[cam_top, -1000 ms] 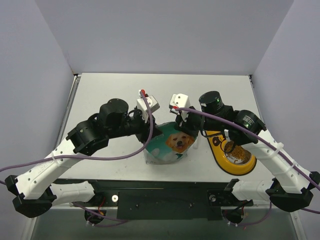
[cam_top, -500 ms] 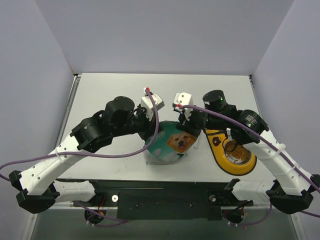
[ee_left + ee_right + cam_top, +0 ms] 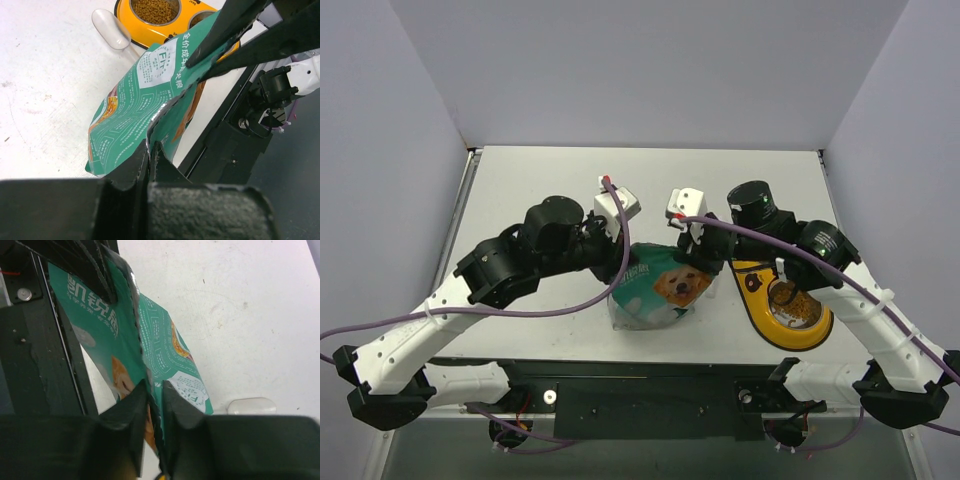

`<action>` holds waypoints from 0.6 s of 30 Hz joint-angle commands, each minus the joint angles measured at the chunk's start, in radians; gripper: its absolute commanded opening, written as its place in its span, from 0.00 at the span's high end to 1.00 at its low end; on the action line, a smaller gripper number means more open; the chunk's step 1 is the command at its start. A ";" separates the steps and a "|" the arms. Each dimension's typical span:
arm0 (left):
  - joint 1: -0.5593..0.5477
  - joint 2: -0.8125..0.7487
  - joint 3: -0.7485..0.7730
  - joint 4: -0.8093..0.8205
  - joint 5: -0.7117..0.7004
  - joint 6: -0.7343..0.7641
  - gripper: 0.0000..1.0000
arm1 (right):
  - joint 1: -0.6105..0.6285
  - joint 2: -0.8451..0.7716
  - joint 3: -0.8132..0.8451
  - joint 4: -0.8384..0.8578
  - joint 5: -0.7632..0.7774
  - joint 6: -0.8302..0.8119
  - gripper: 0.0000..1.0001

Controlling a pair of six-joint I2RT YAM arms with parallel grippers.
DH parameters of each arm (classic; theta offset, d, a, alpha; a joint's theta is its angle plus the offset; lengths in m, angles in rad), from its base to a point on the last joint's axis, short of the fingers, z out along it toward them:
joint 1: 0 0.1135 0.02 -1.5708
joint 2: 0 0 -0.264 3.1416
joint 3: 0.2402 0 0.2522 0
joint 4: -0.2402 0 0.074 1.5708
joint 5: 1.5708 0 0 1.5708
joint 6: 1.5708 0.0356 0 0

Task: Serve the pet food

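Observation:
The teal-green bag (image 3: 665, 290) with a dog picture stands at the table's near middle, held up between both arms. My left gripper (image 3: 630, 262) is shut on the bag's top edge (image 3: 150, 147) at its left end. My right gripper (image 3: 705, 258) is slightly open around the same edge (image 3: 155, 385) at the right end. In the left wrist view the bag's printed back (image 3: 145, 95) faces the camera. Pet food (image 3: 800, 312) lies as brown kibble in the yellow double bowl (image 3: 765, 322) right of the bag, and the kibble (image 3: 155, 10) also shows in the left wrist view.
A clear plastic scoop (image 3: 112, 29) lies on the white table (image 3: 570, 180) right of the bag, next to the bowl (image 3: 150, 35); the scoop (image 3: 250, 405) shows in the right wrist view too. The black front rail (image 3: 650, 380) runs just below the bag.
My left gripper has shut on the bag's top edge. The left arm swung slightly to the right and back, and the bag's top shifted a little with it.

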 commanded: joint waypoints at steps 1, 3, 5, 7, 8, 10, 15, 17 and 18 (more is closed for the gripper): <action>0.014 -0.059 0.000 0.056 -0.006 -0.011 1.00 | 0.022 0.002 0.071 -0.013 0.014 -0.004 0.75; 0.013 -0.071 -0.021 0.116 0.049 -0.019 1.00 | 0.041 0.029 0.090 0.012 0.002 0.007 0.69; 0.013 -0.074 -0.027 0.159 0.062 -0.024 1.00 | 0.043 0.054 0.085 0.055 -0.036 0.030 0.66; 0.013 -0.068 -0.018 0.183 0.071 -0.033 1.00 | 0.042 0.084 0.097 0.058 -0.069 0.030 0.65; 0.013 -0.067 -0.012 0.194 0.074 -0.034 1.00 | 0.045 0.094 0.102 0.058 -0.072 0.033 0.64; 0.013 -0.053 -0.010 0.215 0.092 -0.047 1.00 | 0.045 0.114 0.111 0.058 -0.072 0.030 0.62; 0.010 -0.030 -0.004 0.245 0.100 -0.054 1.00 | 0.045 0.132 0.119 0.058 -0.066 0.033 0.61; 0.007 -0.027 0.000 0.243 0.066 -0.059 1.00 | 0.045 0.123 0.105 0.058 -0.024 0.030 0.69; 0.007 -0.027 0.002 0.240 0.037 -0.068 1.00 | 0.045 0.111 0.100 0.051 0.011 0.022 0.74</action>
